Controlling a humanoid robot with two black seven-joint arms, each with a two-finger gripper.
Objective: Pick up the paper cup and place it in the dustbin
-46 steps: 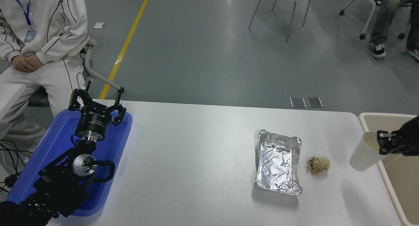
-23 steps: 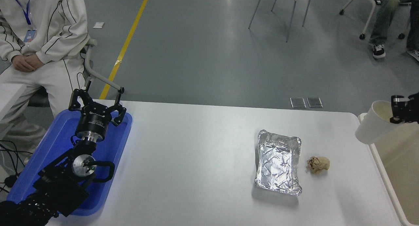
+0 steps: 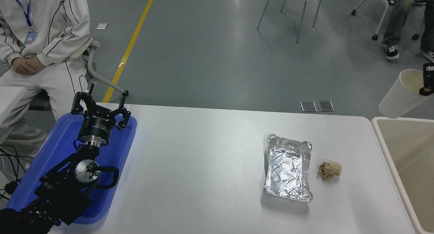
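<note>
White table with a crinkled foil tray right of centre, a crumpled brown paper ball just beside its right edge, both well apart from the dustbin at the table's right end. Blue tray at the left edge, under the parked left gripper, fingers spread open and empty. Seated person at the far left; chairs and another person's legs on the grey floor beyond. Nothing between the cup and the bin's opening. Right gripper barely in view at the right edge, clamped on the rim of the paper cup, one finger inside the mouth. Compared with a second ago: cup and gripper higher and farther back, up from low over the bin's near left rim to above the bin's far left corner, clear of table and rim. Cup tilted, long axis running diagonally, mouth facing upper right, closed base pointing lower left.
</note>
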